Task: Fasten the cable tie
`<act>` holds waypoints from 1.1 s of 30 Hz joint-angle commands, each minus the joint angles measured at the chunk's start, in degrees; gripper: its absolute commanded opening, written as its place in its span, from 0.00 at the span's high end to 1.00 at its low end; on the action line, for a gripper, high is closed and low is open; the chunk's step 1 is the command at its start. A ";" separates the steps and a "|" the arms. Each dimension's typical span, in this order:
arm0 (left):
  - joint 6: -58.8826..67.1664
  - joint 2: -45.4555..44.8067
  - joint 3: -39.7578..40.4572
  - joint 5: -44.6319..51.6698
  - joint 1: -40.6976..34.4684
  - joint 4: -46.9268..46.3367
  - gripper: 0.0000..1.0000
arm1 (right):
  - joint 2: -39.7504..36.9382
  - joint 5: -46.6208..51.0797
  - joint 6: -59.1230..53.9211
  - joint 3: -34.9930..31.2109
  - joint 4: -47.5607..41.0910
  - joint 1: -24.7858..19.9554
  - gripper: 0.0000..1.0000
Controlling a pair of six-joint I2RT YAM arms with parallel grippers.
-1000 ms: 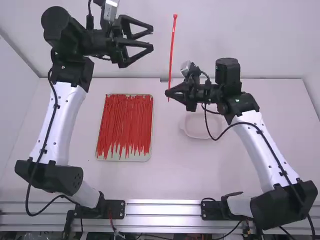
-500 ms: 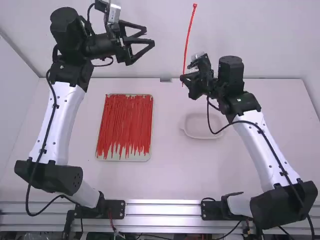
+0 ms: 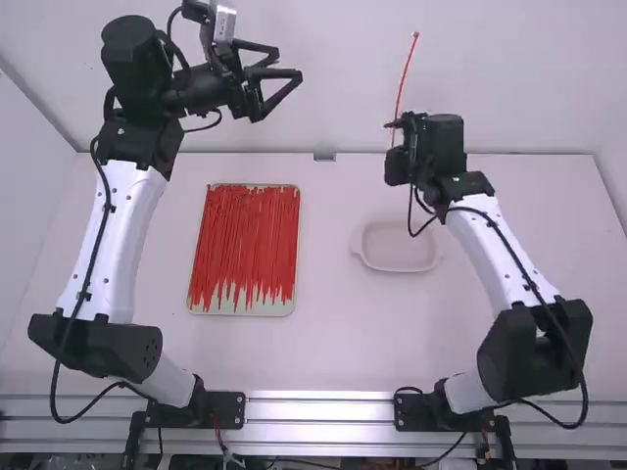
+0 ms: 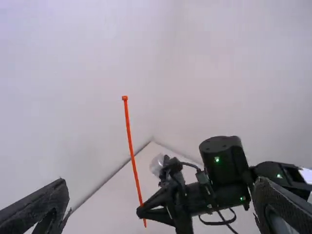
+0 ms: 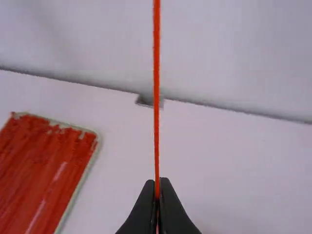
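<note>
One cable tie [image 3: 403,83] stands upright above the far right tabletop [image 3: 343,323], pinched in the jaws of the right gripper [image 5: 157,187]. The left gripper [image 3: 282,78], raised far left, has its jaws spread. One tray [image 3: 240,311] of ties and one dish [image 3: 397,264] rest below.

A flat tray [image 3: 245,310] of spare red ties [image 3: 245,245] is lying left of centre on the white table [image 3: 333,323]; a shallow white dish [image 3: 396,250] is sitting to its right.
</note>
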 commanded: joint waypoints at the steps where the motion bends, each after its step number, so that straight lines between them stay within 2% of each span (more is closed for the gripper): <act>1: 0.61 -0.33 1.07 -3.28 -0.07 -0.70 0.01 | 0.83 9.53 5.11 1.44 -0.31 0.26 1.00; 5: 0.44 -0.33 1.07 -6.99 -0.11 -2.69 0.01 | 0.76 19.82 8.70 1.46 -2.75 2.16 1.00; 8: -0.66 -0.33 1.07 -8.07 -0.13 -3.06 0.01 | 0.17 29.97 9.62 1.55 -5.11 6.27 1.00; 10: -1.73 -0.33 1.07 -8.04 -0.17 -2.89 0.01 | -0.37 33.31 9.62 1.55 -5.77 7.87 1.00; 12: -2.16 -0.33 1.07 -7.82 -0.22 -2.78 0.01 | -1.29 39.19 9.57 1.55 -6.36 11.47 1.00; 13: -2.14 -0.33 1.07 -7.80 -0.24 -2.78 0.01 | -1.36 39.54 9.55 1.55 -6.36 11.72 1.00; 20: -2.14 -0.33 1.07 -8.13 -3.04 -3.65 0.01 | -4.98 52.63 6.40 1.73 -6.93 21.88 1.00; 28: -2.08 -0.33 1.07 -8.46 -4.92 -4.46 0.01 | -5.53 66.64 9.73 6.40 -13.84 29.05 1.00; 33: -3.98 -0.33 1.07 -8.22 -4.96 -3.76 0.01 | -5.53 73.88 12.59 7.50 -15.93 31.89 1.00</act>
